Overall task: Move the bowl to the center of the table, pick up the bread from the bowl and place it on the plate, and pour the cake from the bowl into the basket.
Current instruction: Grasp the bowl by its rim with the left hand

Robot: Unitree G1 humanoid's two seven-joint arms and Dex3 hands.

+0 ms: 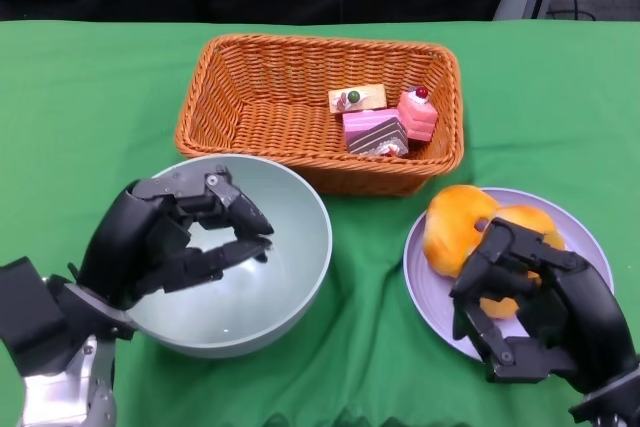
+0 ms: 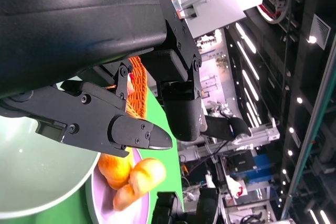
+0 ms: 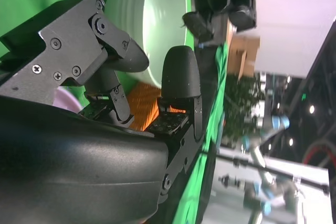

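Hovering over the pale green bowl (image 1: 262,265) is the left hand (image 1: 175,237), its fingers curled inward above its interior with nothing seen between them; whether the rim itself is touched cannot be told from the head view. The bowl is seen upright on the green table (image 1: 90,107), left of centre, with no food visible inside it. Just behind it and to the right, the woven orange basket (image 1: 250,97) is found holding the cake (image 1: 385,119), several pink and cream pieces gathered in the basket's right half.

Over on the right, the lilac plate (image 1: 430,277) is set near the table's front edge, and the bread (image 1: 462,222) is lying on it, golden and rounded. The right hand (image 1: 535,307) is seen over the near part of the plate, fingers bent and nearly closed above the bread; no firm grasp is shown, and the hand appears released. From the right wrist view, the orange basket (image 3: 144,103) is glimpsed beyond the fingers (image 3: 181,77), with the bowl (image 3: 157,30) beside it. From the left wrist view, bread (image 2: 134,174) and plate (image 2: 94,208) are caught beside the bowl (image 2: 37,177).
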